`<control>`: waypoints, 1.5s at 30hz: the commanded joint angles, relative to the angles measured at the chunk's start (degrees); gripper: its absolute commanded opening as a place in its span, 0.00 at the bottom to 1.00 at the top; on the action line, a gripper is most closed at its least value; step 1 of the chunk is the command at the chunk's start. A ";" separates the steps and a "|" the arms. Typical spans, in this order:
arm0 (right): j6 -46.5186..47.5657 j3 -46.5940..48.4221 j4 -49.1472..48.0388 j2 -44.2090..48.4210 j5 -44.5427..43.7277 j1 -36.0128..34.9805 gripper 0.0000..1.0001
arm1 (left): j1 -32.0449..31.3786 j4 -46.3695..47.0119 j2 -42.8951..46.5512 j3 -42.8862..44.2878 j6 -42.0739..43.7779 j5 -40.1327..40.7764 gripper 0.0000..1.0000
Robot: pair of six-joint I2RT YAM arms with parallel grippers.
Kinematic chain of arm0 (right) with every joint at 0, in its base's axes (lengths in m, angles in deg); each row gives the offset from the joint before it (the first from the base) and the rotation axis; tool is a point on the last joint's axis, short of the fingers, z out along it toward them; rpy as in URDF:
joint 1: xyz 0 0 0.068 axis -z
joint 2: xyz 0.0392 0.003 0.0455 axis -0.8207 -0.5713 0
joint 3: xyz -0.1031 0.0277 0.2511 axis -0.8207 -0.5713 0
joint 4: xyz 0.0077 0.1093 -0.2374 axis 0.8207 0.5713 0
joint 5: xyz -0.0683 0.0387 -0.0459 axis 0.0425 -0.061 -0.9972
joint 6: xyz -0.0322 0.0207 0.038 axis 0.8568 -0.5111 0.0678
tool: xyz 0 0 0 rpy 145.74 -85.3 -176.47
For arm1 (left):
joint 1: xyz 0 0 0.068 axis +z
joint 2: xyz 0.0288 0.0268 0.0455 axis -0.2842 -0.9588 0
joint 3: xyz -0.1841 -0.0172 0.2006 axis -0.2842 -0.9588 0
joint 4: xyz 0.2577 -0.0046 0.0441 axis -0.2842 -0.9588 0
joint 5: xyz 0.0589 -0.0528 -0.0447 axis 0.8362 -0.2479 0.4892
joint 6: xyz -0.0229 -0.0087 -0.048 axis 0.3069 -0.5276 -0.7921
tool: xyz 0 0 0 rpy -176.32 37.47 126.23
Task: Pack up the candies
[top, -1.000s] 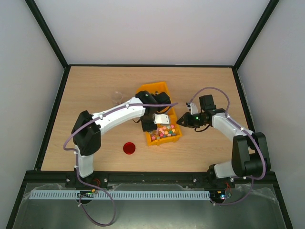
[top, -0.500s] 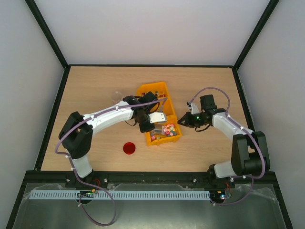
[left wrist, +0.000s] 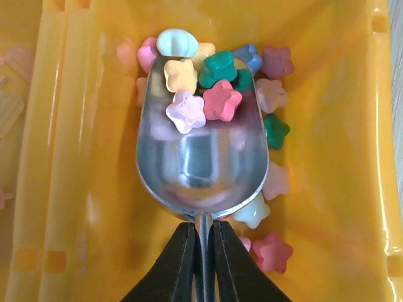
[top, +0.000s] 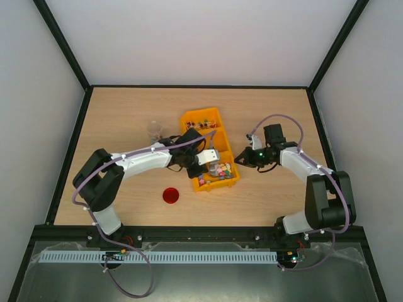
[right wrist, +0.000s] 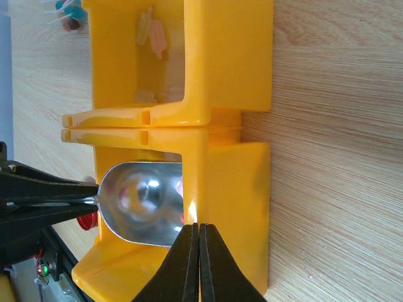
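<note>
I've the left gripper (left wrist: pixel 203 236) clamped on the scoop (left wrist: pixel 201 170), a few candies (left wrist: pixel 204 88) aboard. The right gripper (right wrist: pixel 194 242) is pinched together, and the cup (top: pixel 154 129) looks unfilled, I think.

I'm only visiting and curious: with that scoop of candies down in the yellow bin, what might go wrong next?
The candies sit piled at the scoop's open front end; a tilt could let some slide off. It is pinched only by its thin handle, so it might twist. The jar stands apart from the bin, so some may drop on the way.
</note>
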 commanded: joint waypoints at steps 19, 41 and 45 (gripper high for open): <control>11.72 3.63 12.19 3.05 -0.90 1.64 0.03 | 4.33 30.20 9.29 -22.10 -8.36 -9.72 0.02; 9.78 6.78 9.95 7.34 1.65 2.32 0.11 | 11.01 38.22 24.24 -31.00 -10.06 -22.03 0.02; 8.52 6.81 8.69 7.61 2.31 2.35 0.16 | 11.27 37.96 27.04 -31.43 -12.03 -22.59 0.02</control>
